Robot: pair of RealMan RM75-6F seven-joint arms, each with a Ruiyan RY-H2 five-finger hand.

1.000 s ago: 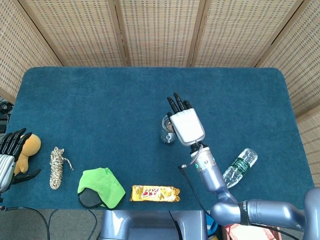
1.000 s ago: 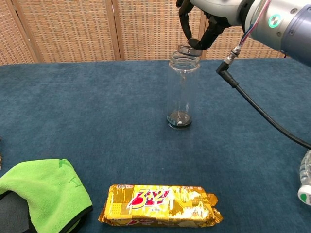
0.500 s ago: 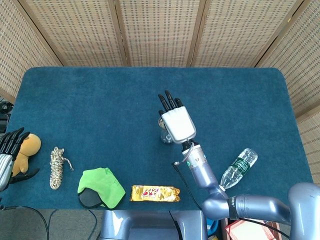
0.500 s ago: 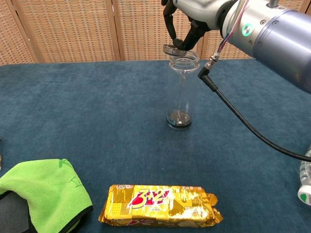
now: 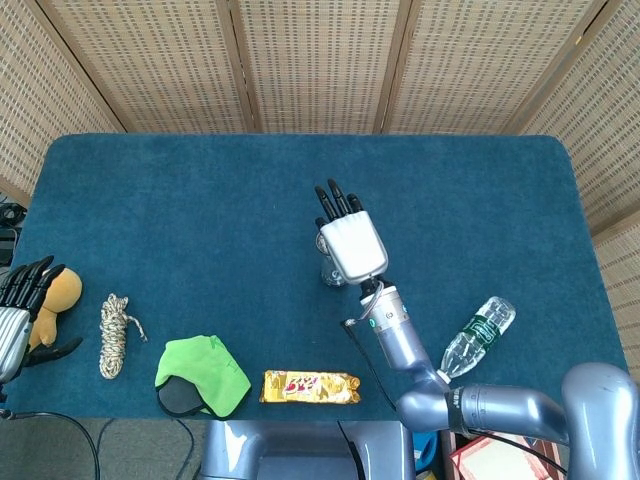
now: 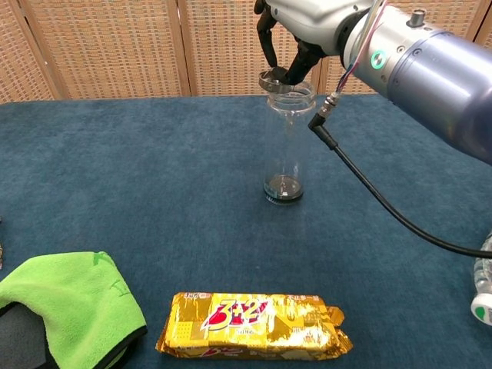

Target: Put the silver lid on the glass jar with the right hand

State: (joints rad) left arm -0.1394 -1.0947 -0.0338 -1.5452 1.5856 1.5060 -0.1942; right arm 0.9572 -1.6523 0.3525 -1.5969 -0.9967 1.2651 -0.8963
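Observation:
A clear glass jar (image 6: pixel 287 146) stands upright mid-table; in the head view it is partly hidden under my right hand (image 5: pixel 349 240). In the chest view my right hand (image 6: pixel 286 38) pinches the silver lid (image 6: pixel 272 79) between dark fingertips. The lid is tilted and sits at the left edge of the jar's mouth, overlapping the rim. My left hand (image 5: pixel 18 310) rests at the table's far left edge beside a yellow plush toy (image 5: pixel 58 298), fingers spread, holding nothing.
A gold snack packet (image 6: pixel 254 326) lies near the front edge, with a green cloth (image 6: pixel 68 306) to its left. A coil of rope (image 5: pixel 114 334) lies near the left hand. A plastic water bottle (image 5: pixel 478 334) lies at the right. A black cable (image 6: pixel 384 204) trails from my right wrist.
My right hand has shifted left with the lid, from above the jar's mouth to its left rim, and the lid now tilts. The left hand has not moved.

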